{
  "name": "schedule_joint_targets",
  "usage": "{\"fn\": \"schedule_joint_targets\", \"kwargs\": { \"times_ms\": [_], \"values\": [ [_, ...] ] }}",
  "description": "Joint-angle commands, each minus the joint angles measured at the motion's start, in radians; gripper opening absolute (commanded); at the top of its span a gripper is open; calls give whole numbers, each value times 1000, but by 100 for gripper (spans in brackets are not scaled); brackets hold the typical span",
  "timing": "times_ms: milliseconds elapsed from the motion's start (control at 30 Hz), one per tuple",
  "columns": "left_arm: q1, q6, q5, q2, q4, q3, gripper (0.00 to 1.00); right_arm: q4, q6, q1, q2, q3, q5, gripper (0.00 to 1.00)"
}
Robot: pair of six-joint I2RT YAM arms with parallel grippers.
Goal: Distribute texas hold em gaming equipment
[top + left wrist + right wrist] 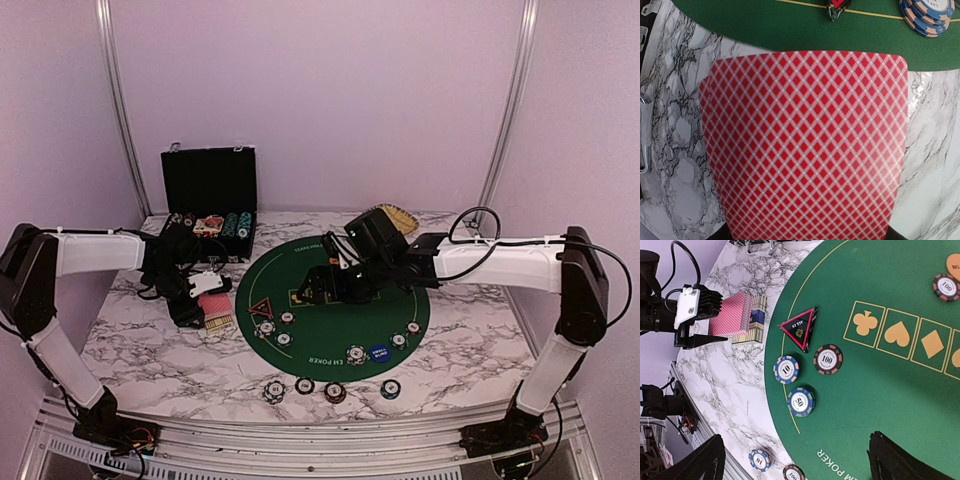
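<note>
The left gripper [722, 319] squeezes the red cards [805, 145] tight, just off the green mat [880, 405] at its 9 o'clock side. The right gripper [800, 460] hangs above the mat with fingers [892, 462] spread wide, holding nothing.

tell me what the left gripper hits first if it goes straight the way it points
Probably the near edge of the green mat, with the triangular marker just beyond. The left gripper carries red-backed cards in front, so they would touch first. Height is unclear.
</note>
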Motion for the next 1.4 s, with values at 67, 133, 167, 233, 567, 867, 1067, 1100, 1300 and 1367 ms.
{"fn": "schedule_joint_targets", "kwargs": {
  "times_ms": [67, 133, 167, 233, 567, 867, 1067, 1100, 1300, 1367],
  "values": [
    [-21, -1, 38, -71, -50, 22, 0, 118, 60, 7, 63, 10, -83, 98],
    [-30, -1, 37, -82, -68, 30, 0, 178, 89, 6, 85, 13, -119, 98],
    [-35, -2, 37, -89, -74, 33, 0, 210, 104, 4, 99, 16, -144, 98],
    [-46, -4, 37, -103, -82, 33, 0, 280, 143, 3, 132, 22, -192, 98],
    [-112, -27, 44, -157, -119, 52, 0, 644, 379, 2, 321, 63, -395, 97],
    [-171, -43, 42, -159, -140, 91, 0, 789, 480, 10, 406, 106, -450, 96],
    [-194, -49, 35, -159, -148, 106, 0, 791, 493, 19, 450, 150, -464, 94],
    [-195, -49, 34, -160, -149, 107, 0, 794, 495, 18, 455, 152, -466, 94],
    [-210, -55, 32, -165, -154, 114, 0, 846, 531, 19, 477, 154, -486, 91],
    [-215, -57, 31, -165, -156, 117, 0, 858, 540, 22, 484, 160, -490, 89]
  ]
}}
